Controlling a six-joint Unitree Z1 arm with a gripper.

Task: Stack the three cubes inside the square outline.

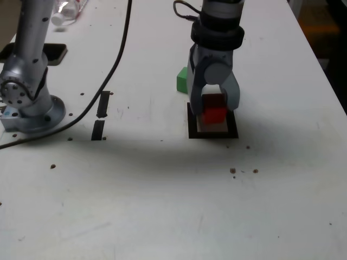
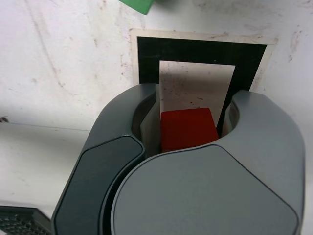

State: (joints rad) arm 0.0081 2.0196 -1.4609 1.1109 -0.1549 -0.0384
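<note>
With its jaws clenched on the red cube (image 1: 214,115), the gripper (image 1: 216,108) seems to be placing it over the square outline (image 1: 213,135). In the exterior view, the green cube (image 1: 182,81) lies at eleven o'clock from the outline; no yellow cube shows. Next calls for centring, lowering if needed, then letting go.

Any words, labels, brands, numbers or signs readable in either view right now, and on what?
None that can be read.
Red cube: no text on the faces that show.
Gripper: no text seen on its casing.
Clear plastic item, at the exterior view's top left: too blurred to tell whether it bears any text.
</note>
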